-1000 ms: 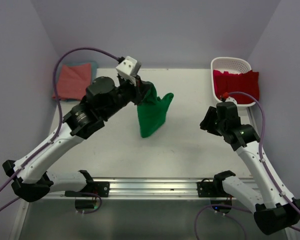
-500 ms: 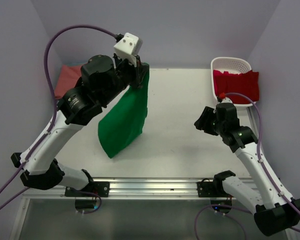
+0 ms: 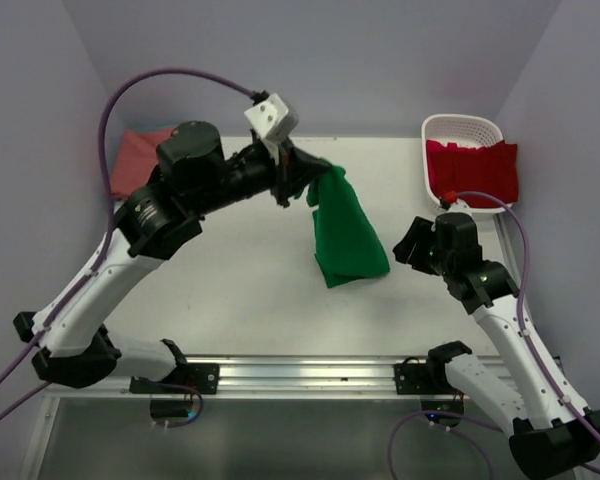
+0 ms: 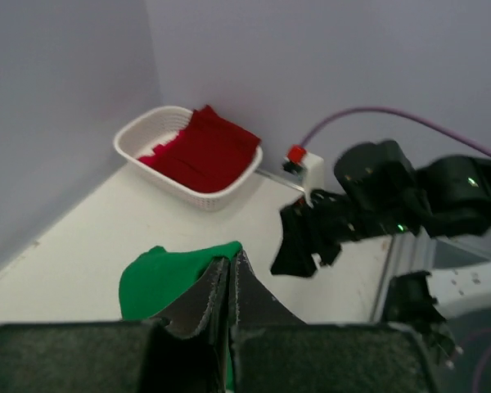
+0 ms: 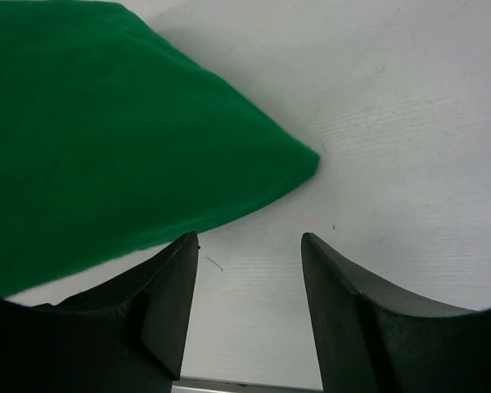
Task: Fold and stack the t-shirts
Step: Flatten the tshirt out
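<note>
My right pincer (image 5: 250,246) hung over the surface (image 3: 260,300) toward its right edge. Its jaws were apart with nothing between them, just beside the low corner of the green shirt (image 3: 348,235). That shirt dangled over the middle of the surface as a long drooping bundle. It hung from my left pincer (image 4: 230,270), which was clamped on a pinch of cloth at its top.

I judged the shirt light, soft and limp. It would sag and sway from a single hold, slip little, and take no harm from a firm squeeze. A second hold on the free low corner or hem, near my right pincer, seemed the best way to spread it flat.

Bunched so, its sleeves and collar were lost in the folds. I could not tell whether its bottom touched the surface. At the far right corner a red shirt (image 3: 475,170) spilled over a white basket (image 3: 462,125). At the far left corner a pink shirt (image 3: 140,160) lay half behind my left arm.
</note>
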You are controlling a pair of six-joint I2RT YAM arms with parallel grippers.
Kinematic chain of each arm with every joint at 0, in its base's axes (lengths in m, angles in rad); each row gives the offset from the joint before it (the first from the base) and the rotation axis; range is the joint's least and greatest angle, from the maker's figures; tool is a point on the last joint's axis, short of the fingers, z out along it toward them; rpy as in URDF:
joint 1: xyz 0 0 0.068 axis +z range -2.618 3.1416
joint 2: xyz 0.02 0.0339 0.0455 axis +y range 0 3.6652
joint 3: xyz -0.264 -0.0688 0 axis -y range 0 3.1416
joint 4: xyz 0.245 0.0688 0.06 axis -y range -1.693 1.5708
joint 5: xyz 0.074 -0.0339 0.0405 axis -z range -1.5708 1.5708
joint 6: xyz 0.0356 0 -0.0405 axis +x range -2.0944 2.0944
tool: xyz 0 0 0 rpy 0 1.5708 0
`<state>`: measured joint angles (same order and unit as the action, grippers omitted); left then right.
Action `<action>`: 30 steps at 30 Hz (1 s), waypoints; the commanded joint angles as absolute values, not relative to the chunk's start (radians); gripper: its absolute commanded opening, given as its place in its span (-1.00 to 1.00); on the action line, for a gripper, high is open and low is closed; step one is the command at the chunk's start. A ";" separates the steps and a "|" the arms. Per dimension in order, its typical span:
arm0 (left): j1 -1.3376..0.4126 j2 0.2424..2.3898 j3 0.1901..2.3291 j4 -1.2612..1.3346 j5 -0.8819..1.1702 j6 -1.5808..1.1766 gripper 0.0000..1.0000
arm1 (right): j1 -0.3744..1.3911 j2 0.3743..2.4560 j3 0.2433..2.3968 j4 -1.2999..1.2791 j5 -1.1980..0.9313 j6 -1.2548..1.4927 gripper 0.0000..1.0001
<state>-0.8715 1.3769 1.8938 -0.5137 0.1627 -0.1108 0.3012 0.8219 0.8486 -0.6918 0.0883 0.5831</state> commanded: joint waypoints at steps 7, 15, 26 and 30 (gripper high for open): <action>-1.112 1.178 1.289 -0.658 0.194 -0.270 -1.00 | 0.304 0.870 0.945 -0.695 0.201 0.561 0.18; -1.186 0.950 1.229 -0.634 0.166 -0.362 -1.00 | 0.304 1.106 0.959 -0.572 -0.053 0.500 0.25; -1.187 0.871 1.111 -0.571 0.245 -0.428 -1.00 | 0.449 1.583 1.277 -0.575 -0.115 0.358 0.25; -1.187 0.847 1.085 -0.546 0.258 -0.437 -1.00 | 0.553 1.695 1.373 -0.589 -0.106 0.351 0.25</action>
